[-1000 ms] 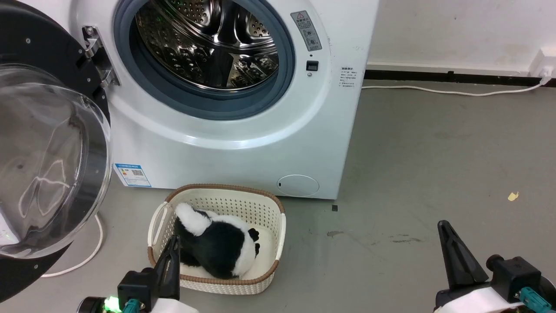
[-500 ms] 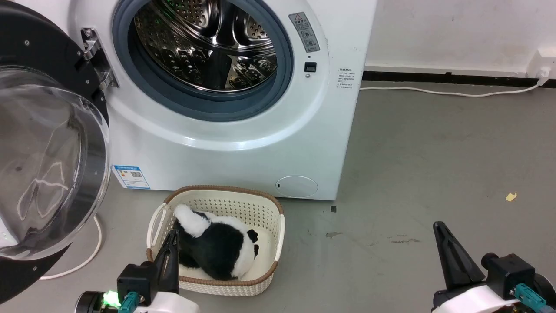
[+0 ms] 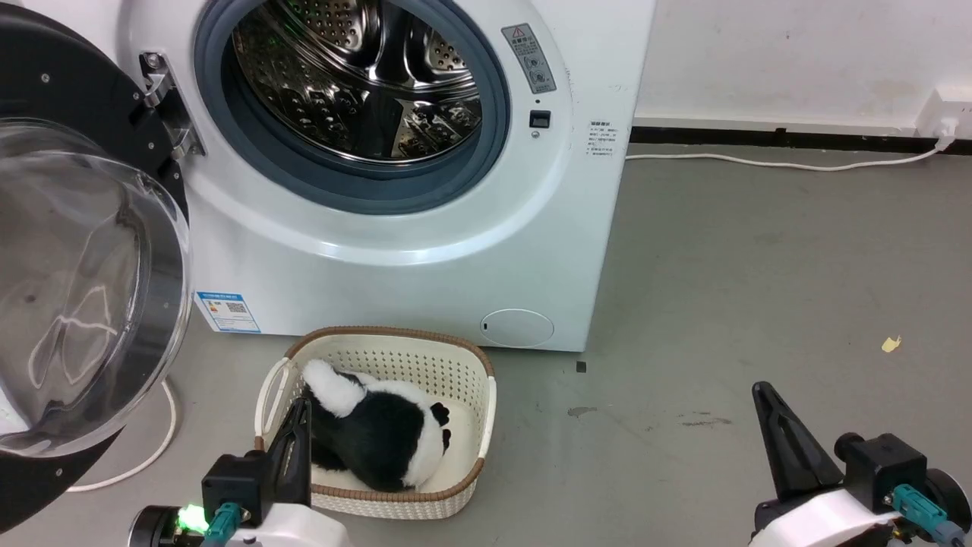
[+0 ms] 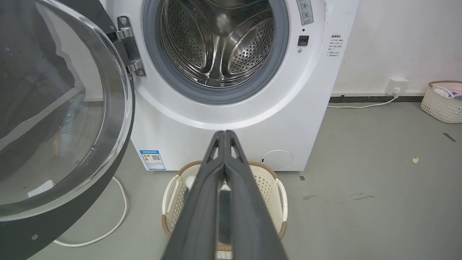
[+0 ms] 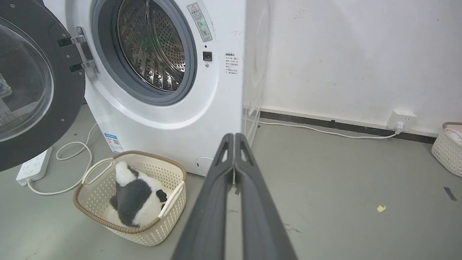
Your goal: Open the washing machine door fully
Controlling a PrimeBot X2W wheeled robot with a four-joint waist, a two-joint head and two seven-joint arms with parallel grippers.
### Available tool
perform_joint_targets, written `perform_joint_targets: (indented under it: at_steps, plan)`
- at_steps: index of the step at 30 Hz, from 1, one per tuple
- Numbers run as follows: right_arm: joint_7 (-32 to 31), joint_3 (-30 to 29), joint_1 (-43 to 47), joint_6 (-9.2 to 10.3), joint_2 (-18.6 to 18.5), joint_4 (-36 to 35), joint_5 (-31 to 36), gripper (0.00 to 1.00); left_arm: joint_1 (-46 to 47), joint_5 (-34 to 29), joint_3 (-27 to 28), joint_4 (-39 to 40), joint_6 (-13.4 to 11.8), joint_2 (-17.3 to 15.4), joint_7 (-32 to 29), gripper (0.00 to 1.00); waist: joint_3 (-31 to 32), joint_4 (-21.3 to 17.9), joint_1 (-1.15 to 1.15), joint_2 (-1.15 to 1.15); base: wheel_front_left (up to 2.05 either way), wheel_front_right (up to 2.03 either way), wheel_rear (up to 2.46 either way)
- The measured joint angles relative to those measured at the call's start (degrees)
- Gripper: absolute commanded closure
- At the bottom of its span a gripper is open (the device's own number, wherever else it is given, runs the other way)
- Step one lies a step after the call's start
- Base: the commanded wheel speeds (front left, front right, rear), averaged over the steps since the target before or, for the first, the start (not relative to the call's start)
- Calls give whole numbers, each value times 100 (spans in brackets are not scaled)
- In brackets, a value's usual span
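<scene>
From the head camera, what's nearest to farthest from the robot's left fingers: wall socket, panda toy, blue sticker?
1. Panda toy, in the basket by the left fingers.
2. Blue sticker, low on the washing machine.
3. Wall socket, far right.

Grey floor [image 3: 759, 266] marked by scuffs, white wall [image 3: 797, 53] edged by black skirting [image 3: 759, 137], white cable [image 3: 759, 161] laid along it and plugged into a wall socket [image 3: 944, 114]

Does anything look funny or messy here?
A little. A yellow scrap lies on the grey floor, with dark smudges nearby. A black-and-white plush toy is curled in the basket, where you'd expect clothes. The washing machine door hangs open and looks fine.
</scene>
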State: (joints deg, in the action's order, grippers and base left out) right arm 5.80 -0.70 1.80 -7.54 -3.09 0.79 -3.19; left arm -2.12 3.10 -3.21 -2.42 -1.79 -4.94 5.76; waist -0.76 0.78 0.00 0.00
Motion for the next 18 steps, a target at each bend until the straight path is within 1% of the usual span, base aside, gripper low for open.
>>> perform_joint_targets:
  at_steps: [18]
  plan:
    - [-222, 20, -8, 0, 0, -10, 124, 100, 20, -102, 102, 79, 73, 60, -222, 100, 30, -31, 0, 0, 0, 0, 0]
